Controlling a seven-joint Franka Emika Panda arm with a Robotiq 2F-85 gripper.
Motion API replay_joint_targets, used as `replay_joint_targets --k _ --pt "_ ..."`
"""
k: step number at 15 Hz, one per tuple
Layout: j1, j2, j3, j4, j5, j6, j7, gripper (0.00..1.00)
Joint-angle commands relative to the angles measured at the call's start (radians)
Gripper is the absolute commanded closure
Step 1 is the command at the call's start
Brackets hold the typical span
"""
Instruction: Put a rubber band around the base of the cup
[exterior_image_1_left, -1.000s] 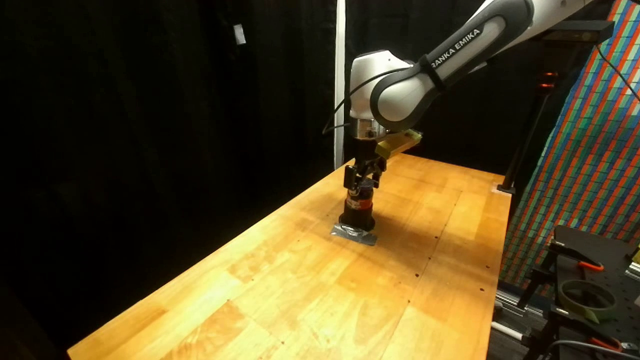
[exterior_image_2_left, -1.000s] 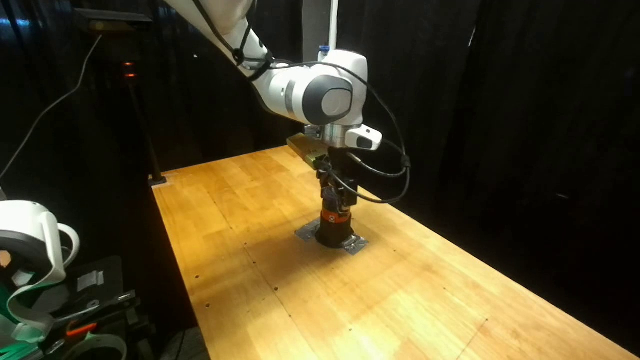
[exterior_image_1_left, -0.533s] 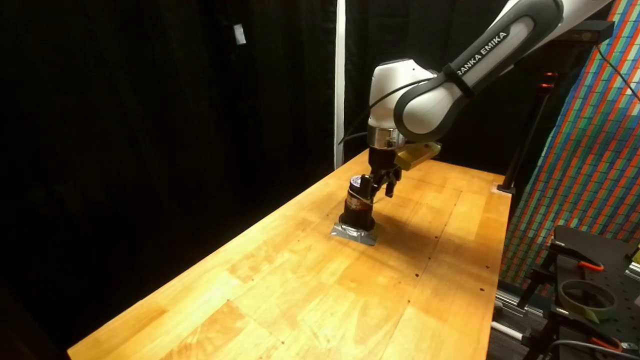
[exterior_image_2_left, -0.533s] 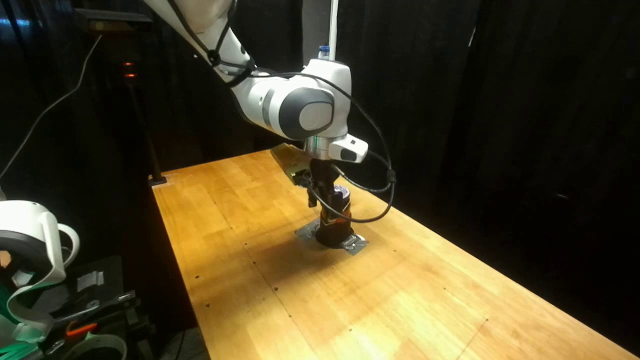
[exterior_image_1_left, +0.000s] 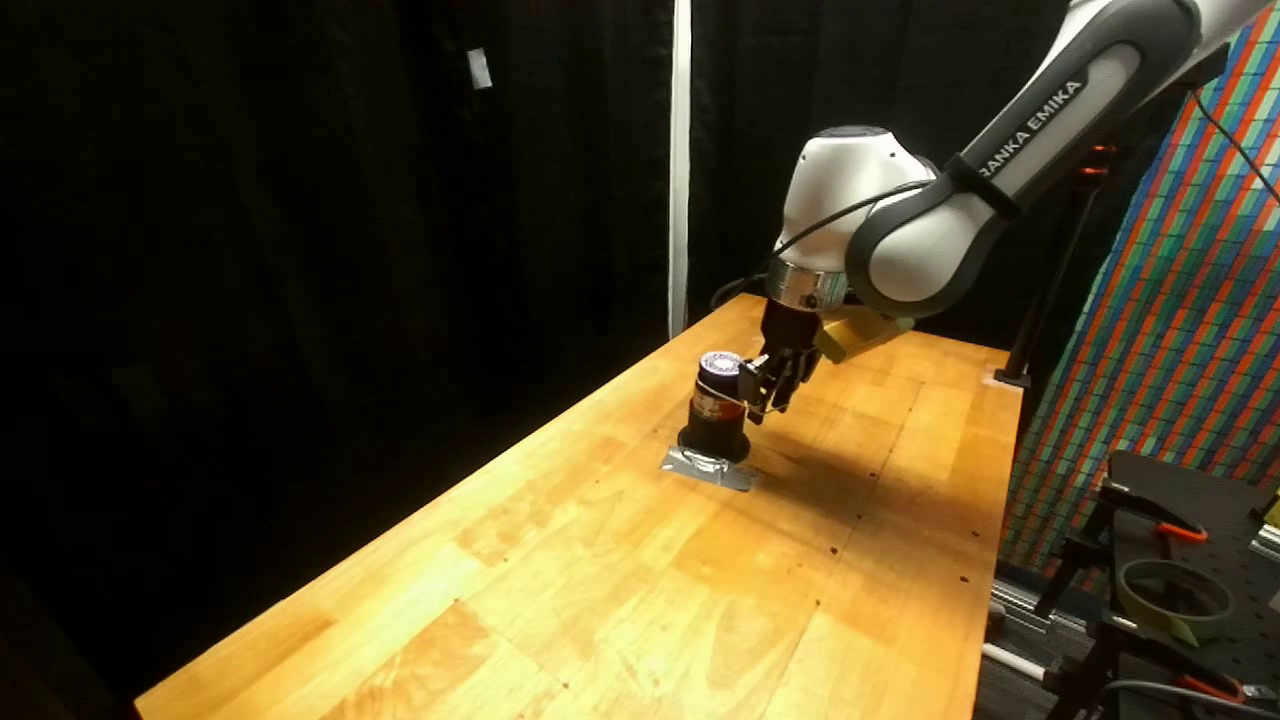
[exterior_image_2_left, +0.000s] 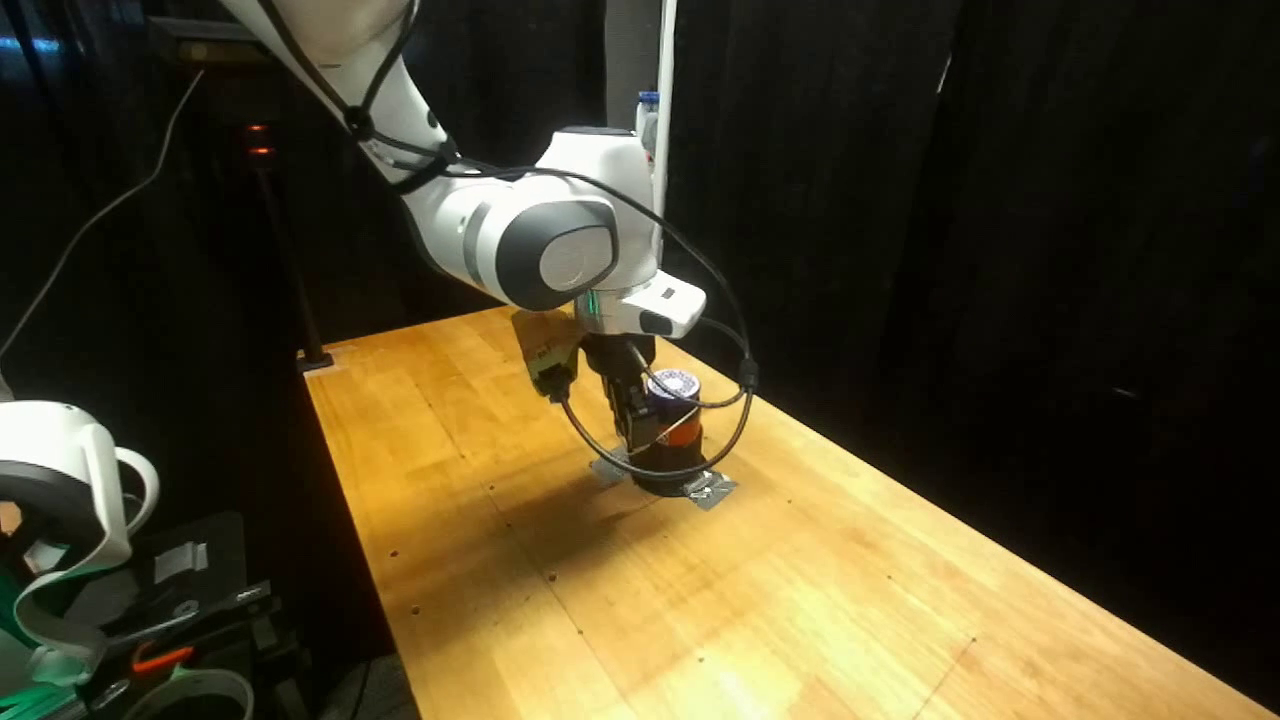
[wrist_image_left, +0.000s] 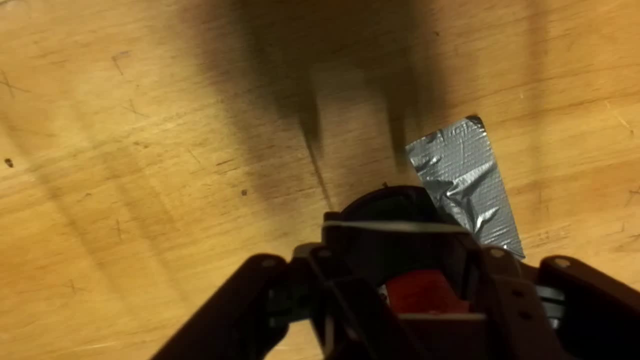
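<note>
**Gripper (wrist_image_left: 399, 237) drops from above the cup (exterior_image_1_left: 718, 410) to its side, rubber band (wrist_image_left: 395, 226) in tow**

Compared with a second ago, it sits lower and tilted, off toward the side the arm (exterior_image_1_left: 920, 255) reaches in from, so the cup's pale top shows. The cup stands upright on the table (exterior_image_1_left: 560, 560), nearer one long edge than the other, with tape (wrist_image_left: 467, 182) at its foot. I see the jaws standing apart, the rubber band stretched across their tips and running slantwise around the cup, high by the orange-red part rather than at the base. Whether a finger touches the cup, I can't tell.

The rubber band should handle as next to weightless and springy, quick to jump off a smooth tip. Best hold it just so, from inside the loop, and ease it down level before drawing the jaws free. The cup looks rigid; the tape probably takes the sideways tug.

Wood runs well past the gripper toward the arm, which should make backing off easy. Downward looks tighter: the table lies near, and the flared foot could catch the tips. A black cable (exterior_image_2_left: 748, 376) loops in front of the cup in an exterior view; it might snag.
</note>
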Motion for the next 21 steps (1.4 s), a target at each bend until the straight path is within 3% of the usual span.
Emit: replay_joint_targets --k 1,2,6,11,13,17,21 --pt "0.108 -0.100 -0.103 -0.155 -0.112 0.148 0.172 0.80" --pt "0.154 -0.110 -0.152 -0.174 -0.167 0.190 0.241 0.88" --pt "0.373 -0.119 -0.400 -0.197 -0.465 0.321 0.550 0.97" --pt "0.709 -0.054 -0.768 -0.121 -0.816 0.391 0.946 0.92" --pt "0.805 -0.031 -0.858 -0.105 -0.915 0.403 1.064 0.92" --pt "0.938 -0.007 -0.962 -0.102 -1.042 0.411 1.230 0.93" --pt "0.949 -0.061 -0.948 -0.146 -1.065 0.420 1.202 0.86"
